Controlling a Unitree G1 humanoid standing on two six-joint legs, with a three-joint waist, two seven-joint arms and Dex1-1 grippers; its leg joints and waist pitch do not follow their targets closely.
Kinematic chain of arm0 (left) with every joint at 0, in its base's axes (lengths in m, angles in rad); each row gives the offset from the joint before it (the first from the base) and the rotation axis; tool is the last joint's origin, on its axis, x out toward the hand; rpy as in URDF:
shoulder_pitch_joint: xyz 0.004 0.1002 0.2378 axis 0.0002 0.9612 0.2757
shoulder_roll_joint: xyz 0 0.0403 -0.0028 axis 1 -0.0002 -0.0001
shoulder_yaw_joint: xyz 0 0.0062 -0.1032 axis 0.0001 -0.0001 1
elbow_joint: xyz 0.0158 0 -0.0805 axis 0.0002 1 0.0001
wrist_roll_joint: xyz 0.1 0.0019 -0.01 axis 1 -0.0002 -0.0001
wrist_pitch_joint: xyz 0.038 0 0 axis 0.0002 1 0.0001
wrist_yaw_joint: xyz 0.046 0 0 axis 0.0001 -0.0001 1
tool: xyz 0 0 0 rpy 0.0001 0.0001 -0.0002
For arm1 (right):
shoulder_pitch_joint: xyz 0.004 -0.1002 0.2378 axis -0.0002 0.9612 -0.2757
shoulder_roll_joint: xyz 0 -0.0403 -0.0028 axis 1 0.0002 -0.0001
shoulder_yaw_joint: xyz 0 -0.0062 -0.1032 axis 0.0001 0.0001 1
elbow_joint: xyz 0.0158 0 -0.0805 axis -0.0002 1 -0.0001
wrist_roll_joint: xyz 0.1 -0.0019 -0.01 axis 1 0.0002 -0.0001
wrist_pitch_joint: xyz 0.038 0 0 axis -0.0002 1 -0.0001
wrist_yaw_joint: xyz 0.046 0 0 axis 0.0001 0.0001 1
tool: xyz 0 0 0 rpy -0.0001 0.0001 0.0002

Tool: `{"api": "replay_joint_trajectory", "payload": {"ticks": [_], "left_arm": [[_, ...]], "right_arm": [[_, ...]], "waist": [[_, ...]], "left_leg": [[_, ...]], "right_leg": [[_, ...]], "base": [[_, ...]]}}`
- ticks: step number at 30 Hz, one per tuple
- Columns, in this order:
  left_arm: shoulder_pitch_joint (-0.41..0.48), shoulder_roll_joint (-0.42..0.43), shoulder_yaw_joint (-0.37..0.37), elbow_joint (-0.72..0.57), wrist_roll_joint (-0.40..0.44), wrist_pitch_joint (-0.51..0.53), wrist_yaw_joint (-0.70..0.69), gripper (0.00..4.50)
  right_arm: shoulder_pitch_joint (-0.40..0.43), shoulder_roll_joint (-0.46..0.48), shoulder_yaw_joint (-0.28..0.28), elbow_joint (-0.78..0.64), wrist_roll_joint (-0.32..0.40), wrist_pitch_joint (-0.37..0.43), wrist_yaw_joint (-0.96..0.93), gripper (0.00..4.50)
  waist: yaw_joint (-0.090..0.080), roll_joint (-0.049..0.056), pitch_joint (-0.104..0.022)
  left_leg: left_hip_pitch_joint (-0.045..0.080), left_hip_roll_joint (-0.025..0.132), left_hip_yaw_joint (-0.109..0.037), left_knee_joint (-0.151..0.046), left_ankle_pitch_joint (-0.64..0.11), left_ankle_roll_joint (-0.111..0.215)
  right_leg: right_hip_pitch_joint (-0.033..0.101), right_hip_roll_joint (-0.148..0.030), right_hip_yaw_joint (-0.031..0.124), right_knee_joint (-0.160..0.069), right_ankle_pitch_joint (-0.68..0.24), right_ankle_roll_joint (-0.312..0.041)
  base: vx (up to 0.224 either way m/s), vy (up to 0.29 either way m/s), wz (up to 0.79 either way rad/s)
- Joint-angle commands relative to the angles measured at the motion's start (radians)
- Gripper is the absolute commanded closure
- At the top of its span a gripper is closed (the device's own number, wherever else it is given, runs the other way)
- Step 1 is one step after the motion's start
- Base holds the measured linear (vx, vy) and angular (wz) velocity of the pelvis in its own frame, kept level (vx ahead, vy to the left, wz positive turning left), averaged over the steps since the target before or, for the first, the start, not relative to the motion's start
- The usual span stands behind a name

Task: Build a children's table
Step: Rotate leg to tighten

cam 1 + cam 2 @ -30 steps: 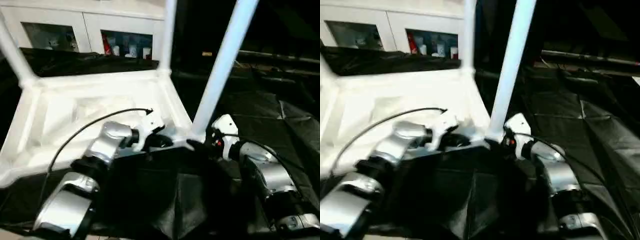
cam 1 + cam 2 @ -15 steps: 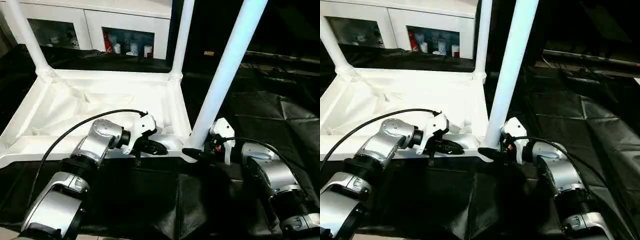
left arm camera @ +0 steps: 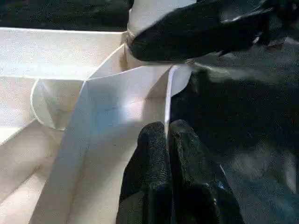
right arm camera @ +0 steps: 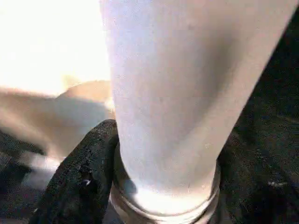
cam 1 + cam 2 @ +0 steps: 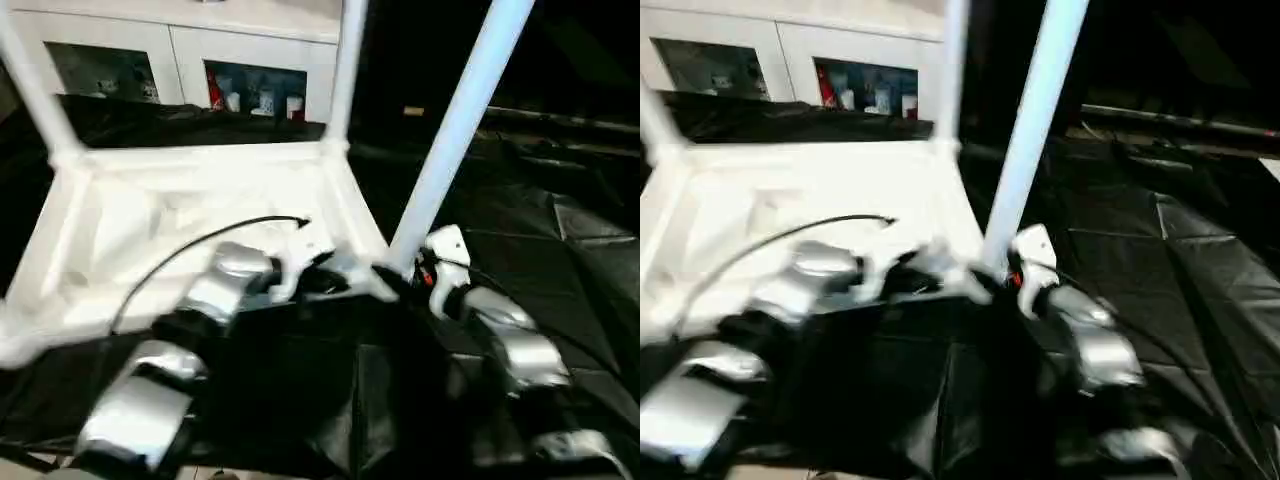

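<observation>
Three legs are seen standing up from the inverted table top [image 5: 180, 215], which lies ribbed side up on the black-draped surface [image 5: 560, 250]: a far leg [image 5: 25, 85] at about ten o'clock, another far leg [image 5: 345, 60] at twelve o'clock, and the near leg [image 5: 455, 130] at about one o'clock, seated at the top's near right corner socket [image 3: 154, 70]. The right claw [image 5: 405, 278] is wrapped around the base of that near leg, its black fingers [image 4: 81, 175] set on either side just above the collar [image 4: 163, 205], so the leg is judged to be grasped. The left claw [image 3: 167, 140] is clenched, its two fingertips pinching the thin white rim wall of the top just beside the same corner. The step in hand is judged to be the seating of this leg. It is best done with the rim kept pinned by the left claw so the top cannot slide on the cloth, while the leg is held in line with its socket and screwed in, grip by grip. A tilt is to be avoided, since the collar could jam. A fourth leg cannot be made out.
</observation>
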Motion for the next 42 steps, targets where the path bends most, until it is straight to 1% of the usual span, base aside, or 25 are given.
{"api": "replay_joint_trajectory", "payload": {"ticks": [1,2,3,4,5,7,9,11,13,14,16,18,21,23,25,27,28,31,32,33,36,38,39,41,42], "left_arm": [[0.014,-0.073,-0.008,0.017,-0.016,0.013,0.064,4.50],[0.017,-0.081,-0.015,0.011,-0.017,0.012,0.052,4.50],[0.017,-0.082,-0.022,0.009,-0.016,0.006,0.030,4.50],[0.016,-0.077,-0.025,0.010,-0.014,0.000,0.014,4.50],[0.016,-0.076,-0.025,0.010,-0.014,0.000,0.012,4.50],[0.015,-0.058,-0.026,0.013,-0.011,-0.006,-0.013,4.50],[0.017,-0.027,-0.030,0.008,-0.007,-0.002,-0.048,4.50],[0.022,-0.002,-0.036,-0.003,-0.004,0.009,-0.084,4.50],[0.026,0.035,-0.047,-0.018,-0.001,0.026,-0.142,4.50],[0.029,0.062,-0.059,-0.027,0.002,0.032,-0.189,4.50],[0.031,0.082,-0.069,-0.033,0.007,0.036,-0.223,4.50],[0.031,0.133,-0.093,-0.039,0.025,0.039,-0.299,4.50],[0.029,0.163,-0.106,-0.037,0.037,0.031,-0.332,4.50],[0.031,0.188,-0.115,-0.047,0.035,0.029,-0.370,4.50],[0.034,0.200,-0.113,-0.059,0.024,0.031,-0.395,4.50],[0.037,0.206,-0.114,-0.069,0.021,0.036,-0.402,4.50],[0.037,0.207,-0.114,-0.070,0.021,0.037,-0.402,4.50],[0.042,0.207,-0.106,-0.074,0.017,0.042,-0.389,4.50],[0.043,0.205,-0.103,-0.075,0.015,0.041,-0.384,4.50],[0.045,0.201,-0.098,-0.077,0.010,0.042,-0.377,4.50],[0.046,0.182,-0.074,-0.078,-0.010,0.042,-0.346,4.50],[0.045,0.175,-0.068,-0.078,-0.015,0.041,-0.332,4.50],[0.042,0.163,-0.057,-0.071,-0.018,0.040,-0.303,4.50],[0.035,0.137,-0.040,-0.056,-0.018,0.041,-0.235,4.50],[0.027,0.110,-0.026,-0.038,-0.015,0.045,-0.166,4.50]], "right_arm": [[0.000,0.060,0.069,0.037,-0.019,0.017,-0.017,1.83],[-0.004,0.068,0.078,0.034,-0.026,0.010,-0.017,1.83],[-0.004,0.067,0.085,0.025,-0.029,-0.002,0.000,1.83],[-0.005,0.064,0.084,0.027,-0.030,-0.009,0.017,1.48],[-0.005,0.064,0.084,0.027,-0.029,-0.010,0.018,1.14],[-0.006,0.053,0.074,0.023,-0.018,-0.012,0.043,1.11],[0.000,0.018,0.083,0.001,-0.008,-0.009,0.118,0.85],[0.003,-0.018,0.096,-0.014,0.004,-0.012,0.191,0.85],[0.016,-0.077,0.113,-0.062,0.033,0.003,0.307,0.85],[0.023,-0.117,0.125,-0.081,0.044,-0.001,0.380,0.85],[0.025,-0.140,0.130,-0.088,0.049,-0.005,0.421,0.85],[0.027,-0.199,0.136,-0.113,0.064,0.008,0.520,0.85],[0.025,-0.232,0.135,-0.121,0.067,0.013,0.575,0.85],[0.023,-0.259,0.139,-0.121,0.068,0.014,0.618,0.85],[0.025,-0.274,0.148,-0.126,0.074,0.021,0.647,0.85],[0.028,-0.276,0.152,-0.129,0.079,0.027,0.659,0.85],[0.028,-0.276,0.153,-0.128,0.079,0.027,0.661,0.98],[0.040,-0.264,0.163,-0.136,0.081,0.038,0.668,1.20],[0.042,-0.261,0.165,-0.138,0.082,0.041,0.670,1.28],[0.046,-0.258,0.166,-0.144,0.087,0.045,0.671,1.52],[0.058,-0.248,0.166,-0.156,0.095,0.054,0.665,1.63],[0.063,-0.243,0.162,-0.157,0.097,0.057,0.656,1.79],[0.065,-0.231,0.154,-0.151,0.096,0.059,0.631,1.84],[0.063,-0.201,0.136,-0.120,0.074,0.064,0.542,1.87],[0.058,-0.173,0.127,-0.087,0.043,0.056,0.452,1.89]], "waist": [[-0.004,-0.003,-0.039],[-0.004,-0.002,-0.039],[-0.001,-0.002,-0.040],[0.000,0.009,-0.041],[-0.002,0.005,-0.041],[-0.002,0.001,-0.042],[-0.002,0.003,-0.042],[-0.001,0.004,-0.042],[0.001,0.002,-0.043],[0.002,-0.001,-0.044],[0.000,0.000,-0.046],[0.001,-0.001,-0.048],[-0.001,-0.001,-0.048],[0.000,-0.001,-0.046],[0.000,-0.002,-0.043],[0.000,-0.001,-0.042],[0.000,-0.001,-0.042],[0.001,-0.001,-0.044],[0.001,-0.002,-0.045],[0.001,-0.001,-0.046],[0.002,-0.002,-0.047],[0.004,-0.002,-0.048],[0.004,-0.002,-0.045],[0.003,-0.001,-0.042],[0.000,0.000,-0.038]], "left_leg": [[0.006,0.023,-0.015,-0.075,-0.291,-0.009],[0.006,0.022,-0.014,-0.075,-0.289,-0.006],[0.004,0.021,-0.012,-0.073,-0.280,0.008],[0.002,0.020,-0.013,-0.074,-0.268,0.014],[0.002,0.020,-0.012,-0.073,-0.264,0.017],[0.000,0.020,-0.011,-0.072,-0.254,0.024],[-0.002,0.021,-0.012,-0.073,-0.259,0.032],[-0.001,0.022,-0.012,-0.072,-0.259,0.039],[-0.002,0.022,-0.011,-0.070,-0.243,0.050],[-0.005,0.023,-0.011,-0.069,-0.225,0.060],[-0.007,0.024,-0.010,-0.067,-0.195,0.072],[-0.005,0.024,-0.009,-0.063,-0.159,0.083],[-0.003,0.025,-0.006,-0.059,-0.141,0.105],[-0.002,0.026,-0.006,-0.061,-0.156,0.102],[-0.001,0.027,-0.007,-0.063,-0.188,0.087],[0.001,0.028,-0.008,-0.065,-0.204,0.073],[0.002,0.028,-0.008,-0.066,-0.208,0.068],[0.001,0.028,-0.008,-0.066,-0.198,0.061],[0.001,0.027,-0.008,-0.064,-0.187,0.063],[0.001,0.027,-0.008,-0.063,-0.176,0.067],[-0.001,0.025,-0.006,-0.060,-0.151,0.079],[0.001,0.026,-0.006,-0.060,-0.151,0.083],[0.001,0.026,-0.005,-0.061,-0.161,0.083],[0.002,0.026,-0.007,-0.065,-0.198,0.065],[0.004,0.026,-0.007,-0.068,-0.232,0.042]], "right_leg": [[0.025,-0.040,0.029,-0.086,-0.347,-0.161],[0.026,-0.040,0.029,-0.086,-0.339,-0.160],[0.027,-0.040,0.030,-0.086,-0.316,-0.158],[0.030,-0.039,0.031,-0.082,-0.291,-0.162],[0.029,-0.038,0.030,-0.084,-0.278,-0.164],[0.031,-0.037,0.029,-0.080,-0.257,-0.172],[0.035,-0.038,0.028,-0.080,-0.264,-0.174],[0.034,-0.038,0.028,-0.080,-0.255,-0.180],[0.038,-0.038,0.028,-0.077,-0.227,-0.186],[0.040,-0.039,0.028,-0.073,-0.201,-0.195],[0.042,-0.039,0.028,-0.067,-0.154,-0.212],[0.044,-0.037,0.027,-0.059,-0.089,-0.241],[0.043,-0.038,0.028,-0.054,-0.038,-0.273],[0.043,-0.039,0.027,-0.056,-0.067,-0.276],[0.041,-0.040,0.027,-0.062,-0.126,-0.268],[0.040,-0.040,0.028,-0.064,-0.157,-0.261],[0.039,-0.040,0.028,-0.065,-0.164,-0.258],[0.040,-0.040,0.028,-0.062,-0.148,-0.257],[0.041,-0.039,0.028,-0.060,-0.130,-0.259],[0.041,-0.039,0.028,-0.058,-0.110,-0.263],[0.043,-0.039,0.029,-0.054,-0.065,-0.274],[0.043,-0.039,0.028,-0.054,-0.067,-0.277],[0.041,-0.039,0.028,-0.057,-0.083,-0.276],[0.038,-0.040,0.028,-0.064,-0.151,-0.261],[0.032,-0.039,0.027,-0.071,-0.216,-0.245]], "base": [[0.000,0.000,0.00],[0.000,0.000,0.00],[0.000,0.000,0.00],[0.000,0.000,0.00],[0.000,0.000,0.00],[0.000,0.000,0.00],[0.000,0.000,0.00],[0.000,0.000,0.00],[0.000,0.000,0.00],[0.000,0.000,0.00],[0.000,0.000,0.00],[0.000,0.000,0.00],[0.000,0.000,0.00],[0.000,0.000,0.00],[0.000,0.000,0.00],[0.000,0.000,0.00],[0.000,0.000,0.00],[0.000,0.000,0.00],[0.000,0.000,0.00],[0.000,0.000,0.00],[0.000,0.000,0.00],[0.000,0.000,0.00],[0.000,0.000,0.00],[0.000,0.000,0.00],[0.000,0.000,0.00]]}}
